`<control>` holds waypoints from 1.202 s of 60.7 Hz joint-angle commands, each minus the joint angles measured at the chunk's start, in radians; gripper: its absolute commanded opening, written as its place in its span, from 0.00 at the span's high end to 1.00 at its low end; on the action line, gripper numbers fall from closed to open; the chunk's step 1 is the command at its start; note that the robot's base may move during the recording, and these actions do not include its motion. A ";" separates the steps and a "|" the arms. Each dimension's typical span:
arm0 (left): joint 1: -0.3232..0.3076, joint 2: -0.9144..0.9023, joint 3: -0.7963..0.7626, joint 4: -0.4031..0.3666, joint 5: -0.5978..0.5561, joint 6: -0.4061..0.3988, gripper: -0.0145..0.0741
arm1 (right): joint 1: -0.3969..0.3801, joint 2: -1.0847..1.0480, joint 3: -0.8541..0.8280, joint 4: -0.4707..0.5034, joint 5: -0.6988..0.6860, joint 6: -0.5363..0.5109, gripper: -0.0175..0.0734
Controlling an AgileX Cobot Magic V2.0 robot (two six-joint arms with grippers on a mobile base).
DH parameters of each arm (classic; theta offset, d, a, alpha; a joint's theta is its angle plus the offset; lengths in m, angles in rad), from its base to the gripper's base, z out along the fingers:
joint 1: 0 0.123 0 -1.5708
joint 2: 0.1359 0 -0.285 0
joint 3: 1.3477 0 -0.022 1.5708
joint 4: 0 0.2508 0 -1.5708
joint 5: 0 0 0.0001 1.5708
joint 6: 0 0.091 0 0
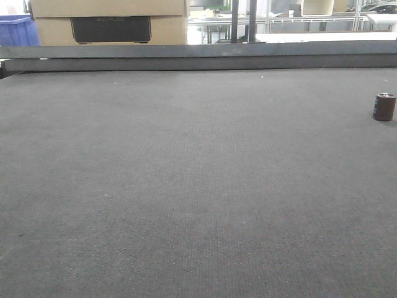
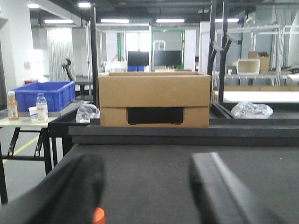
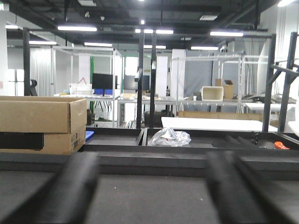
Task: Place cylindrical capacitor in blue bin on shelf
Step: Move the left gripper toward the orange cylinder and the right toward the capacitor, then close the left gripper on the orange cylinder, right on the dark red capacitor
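Note:
The cylindrical capacitor (image 1: 384, 107) stands upright on the dark grey mat at the far right of the front view; it is a stubby dark brown cylinder with a lighter top rim. It does not show in either wrist view. My left gripper (image 2: 147, 186) is open and empty, low over the mat, its dark fingers (image 2: 77, 186) wide apart. My right gripper (image 3: 152, 186) is also open and empty, low over the mat. The steel shelf is out of view. A blue bin (image 2: 44, 95) sits on a side table to the left, and its corner shows in the front view (image 1: 18, 30).
A cardboard box (image 2: 154, 99) stands beyond the mat's raised far edge (image 1: 198, 57); it also shows in the right wrist view (image 3: 42, 123). A crumpled plastic bag (image 3: 169, 137) lies behind the edge. Bottles (image 2: 42, 108) stand on the side table. Metal racks fill the background.

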 commanded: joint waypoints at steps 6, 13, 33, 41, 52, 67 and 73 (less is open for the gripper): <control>0.001 0.119 -0.055 -0.009 0.023 -0.005 0.22 | -0.003 0.211 -0.064 -0.002 -0.005 -0.001 0.18; -0.009 0.137 -0.053 -0.024 0.028 -0.005 0.15 | -0.003 0.341 -0.064 -0.002 -0.030 -0.001 0.18; -0.015 0.137 -0.053 -0.030 0.050 -0.005 0.15 | -0.004 0.771 0.008 -0.044 -0.332 -0.001 0.18; -0.015 0.137 -0.053 -0.030 0.050 -0.005 0.15 | -0.003 0.964 0.070 -0.044 -0.572 -0.001 0.18; -0.015 0.137 -0.053 -0.023 0.049 -0.005 0.16 | -0.023 1.235 0.088 -0.037 -0.981 -0.001 0.18; -0.015 0.137 -0.053 -0.021 0.049 -0.005 0.16 | -0.030 1.527 -0.056 0.011 -1.079 -0.001 0.18; -0.015 0.137 -0.053 -0.021 0.049 -0.005 0.16 | -0.030 1.601 -0.130 0.011 -1.079 -0.001 0.18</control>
